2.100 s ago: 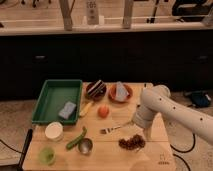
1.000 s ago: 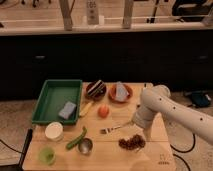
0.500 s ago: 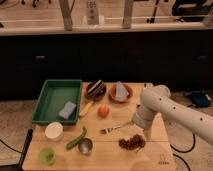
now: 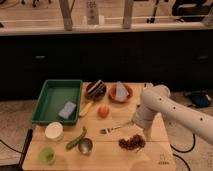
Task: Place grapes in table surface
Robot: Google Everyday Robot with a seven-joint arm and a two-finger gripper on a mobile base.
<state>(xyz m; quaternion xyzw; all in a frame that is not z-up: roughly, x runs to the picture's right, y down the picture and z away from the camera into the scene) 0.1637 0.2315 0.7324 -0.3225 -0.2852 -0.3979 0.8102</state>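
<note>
The grapes (image 4: 131, 143), a flat lumpy dark reddish-purple bunch, lie on the pale-wood table surface (image 4: 110, 155) toward its front right. The gripper (image 4: 145, 131) hangs from the white arm (image 4: 160, 102) just above and to the right of the bunch, close to its right edge. The arm comes in from the right. A small dark printed mark (image 4: 162, 161) sits near the table's front right corner.
A green tray (image 4: 50, 95) with a blue sponge (image 4: 67, 110) stands at the left. An orange bowl (image 4: 120, 92), a dark bowl (image 4: 96, 89), an orange fruit (image 4: 103, 111), a fork (image 4: 111, 129), a green pepper (image 4: 76, 138), a metal cup (image 4: 85, 146), a white cup (image 4: 53, 131) and a green cup (image 4: 47, 155) also stand on the table.
</note>
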